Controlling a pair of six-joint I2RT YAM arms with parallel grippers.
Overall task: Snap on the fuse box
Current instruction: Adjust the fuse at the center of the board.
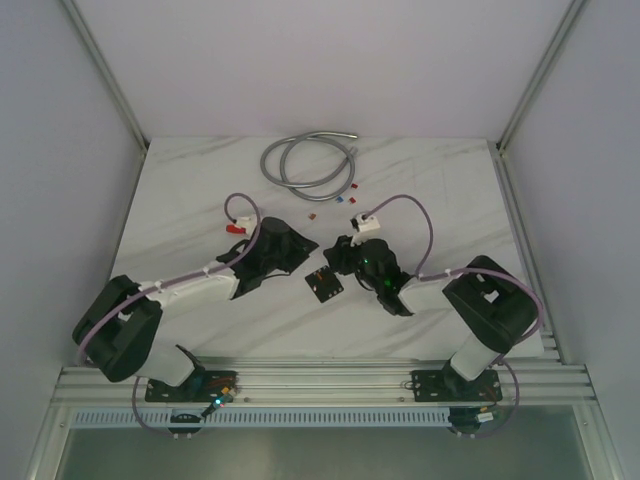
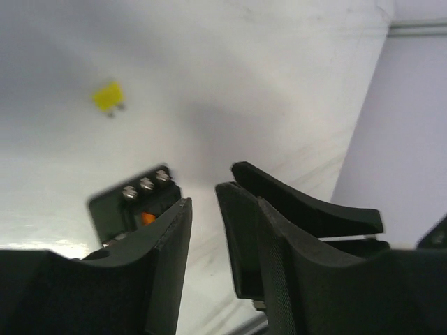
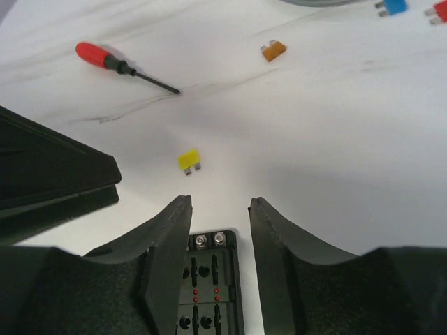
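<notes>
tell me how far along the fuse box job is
Early, it seems. Done: one orange fuse sits in the box; the fuse box lies on the table with its slots facing up. In hand: nothing held; the right gripper is open close over it, the left gripper open beside it. Left: the grasp and the snap of the next fuse. I cannot make out a cover piece.

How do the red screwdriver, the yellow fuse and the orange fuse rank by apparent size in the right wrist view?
1. Red screwdriver.
2. Yellow fuse and orange fuse: they look alike, and the yellow one is nearer the camera, so I do not rank them.
</notes>
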